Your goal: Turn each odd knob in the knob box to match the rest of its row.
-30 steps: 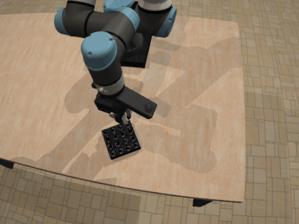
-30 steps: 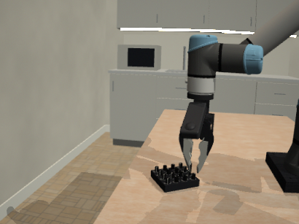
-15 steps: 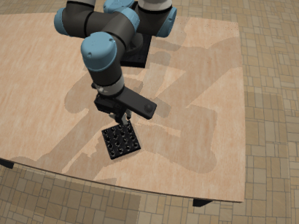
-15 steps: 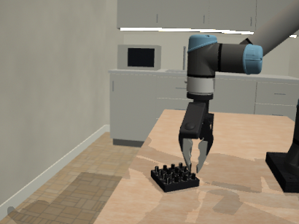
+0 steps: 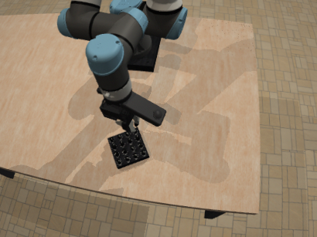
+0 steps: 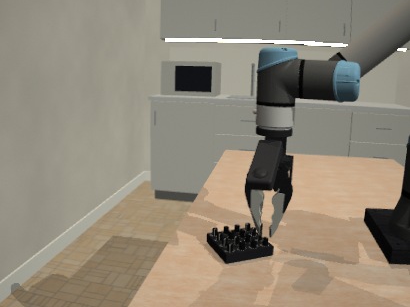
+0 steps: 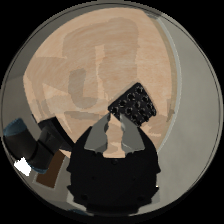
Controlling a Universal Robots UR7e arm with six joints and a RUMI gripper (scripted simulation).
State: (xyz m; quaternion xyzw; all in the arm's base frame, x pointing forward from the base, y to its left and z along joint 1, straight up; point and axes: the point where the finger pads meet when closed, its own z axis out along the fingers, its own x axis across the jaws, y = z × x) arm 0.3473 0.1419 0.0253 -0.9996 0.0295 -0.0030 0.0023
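The black knob box (image 5: pixel 134 162) (image 6: pixel 250 254) (image 7: pixel 124 97) lies flat on the table, turned at an angle, with rows of small black knobs standing up from its top. The knobs' pointers, marks and row letters are too small and dark to read. My gripper (image 5: pixel 134 128) (image 6: pixel 265 235) (image 7: pixel 114 113) points down at the box's edge nearest the robot base, by a corner. Its two grey fingers stand a narrow gap apart, and I see no knob held between them. Whether the tips touch the box or a knob cannot be told.
The wooden table (image 5: pixel 224 146) (image 6: pixel 330 179) bears the robot's black base plate (image 5: pixel 144 67) (image 6: pixel 387 244) behind the gripper. The table's front edge runs beyond the box. A microwave (image 6: pixel 193 78) stands on a counter in the background.
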